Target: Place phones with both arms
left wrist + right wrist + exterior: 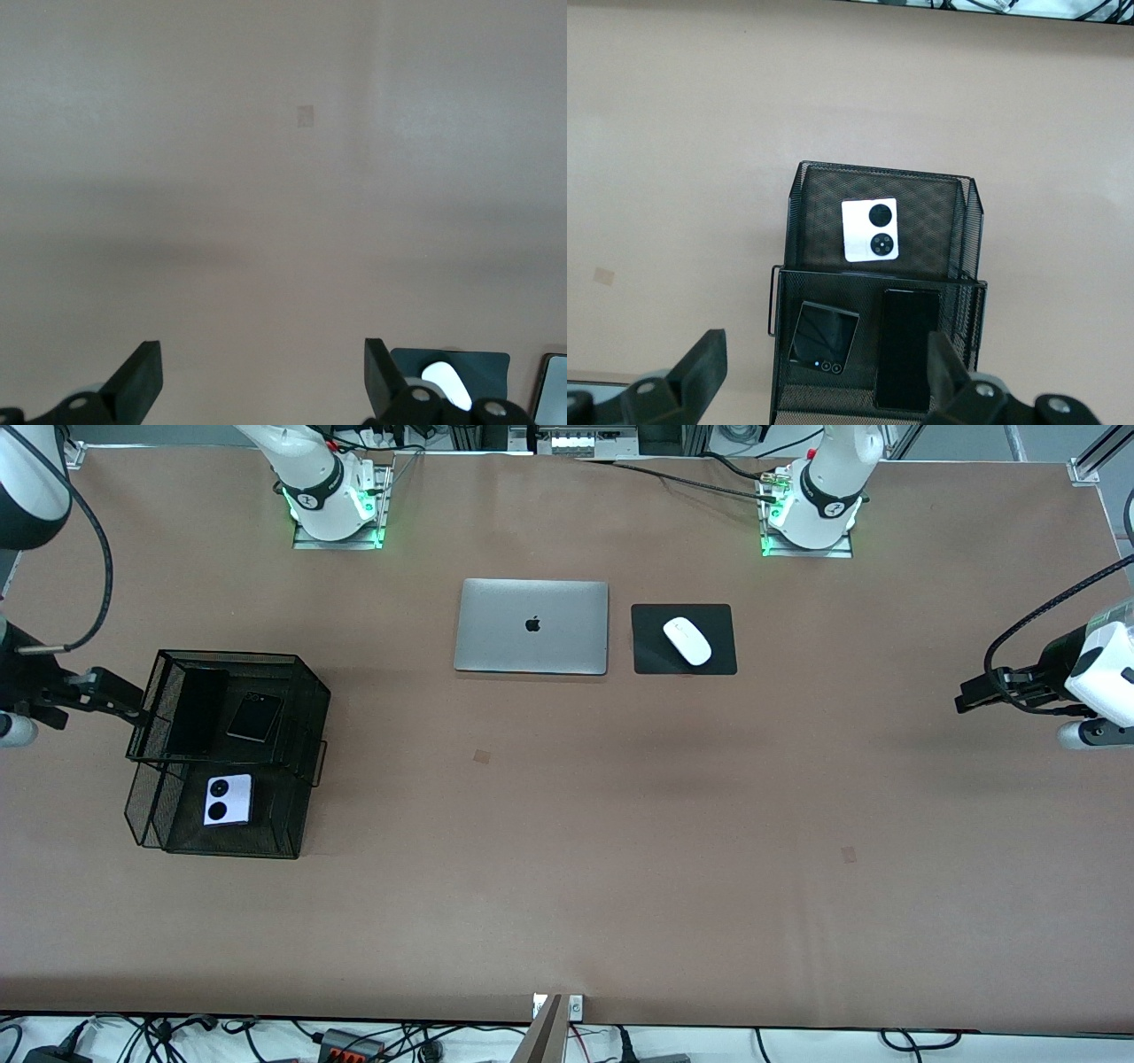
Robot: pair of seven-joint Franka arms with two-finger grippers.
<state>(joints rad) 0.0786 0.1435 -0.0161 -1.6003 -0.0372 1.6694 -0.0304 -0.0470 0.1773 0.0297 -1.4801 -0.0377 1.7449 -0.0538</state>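
Toward the right arm's end of the table (pixel 567 850) stands a black mesh rack (pixel 306 691) with two tiers. From the front view, its upper tray holds the long black phone (pixel 196 711) and, just beside it toward the table's middle, the small black folded phone (pixel 254 716); the lower tray, at 6 o'clock from them and nearer the front camera, holds the lilac phone (pixel 228 800) with its two round lenses up.

The right wrist view shows all three from above: the lilac phone (pixel 870 229), the folded black phone (pixel 823 336), the long black phone (pixel 908 347), with the right gripper (pixel 819 372) over the rack (pixel 970 266), fingers spread wide and empty. The front view shows that gripper (pixel 133 710) at the rack's edge.

The left gripper (pixel 966 695) hangs over bare table at the left arm's end, waiting. Its wrist view shows its fingers (pixel 142 376) wide apart, holding nothing, plus a corner of the mouse (pixel 443 379) on its pad (pixel 492 367). The front view alone shows the whole laptop (pixel 532 626), with mouse (pixel 687 640) and pad (pixel 651 651) beside it.
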